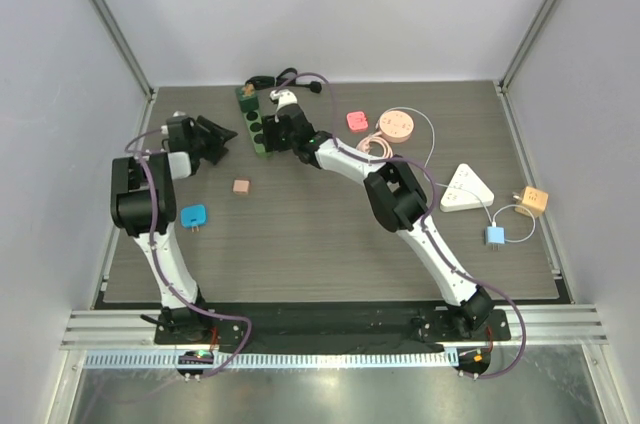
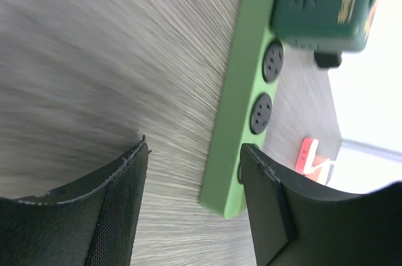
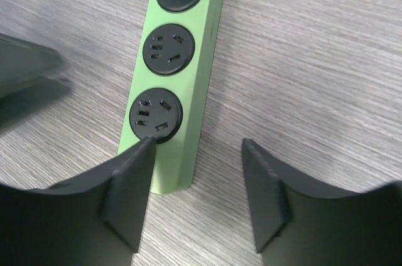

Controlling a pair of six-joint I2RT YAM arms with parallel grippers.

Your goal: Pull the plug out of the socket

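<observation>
Grey wood table, green power strip left of centre. Both the left hand and right hand hang wide open, empty, at its near end, probably to pin it down; the plug sits at its far end.

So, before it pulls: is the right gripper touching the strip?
Cannot tell. In the right wrist view one finger of the right gripper overlaps the strip, but may hover above it.

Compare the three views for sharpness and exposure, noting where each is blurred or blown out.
Top external: evenly lit, sharp throughout. Left wrist: grey wood-grain tabletop smeared into streaks, bright washed-out patch at right edge. Right wrist: long green plastic power strip crisp, only the dark shape at far left blurred.
</observation>
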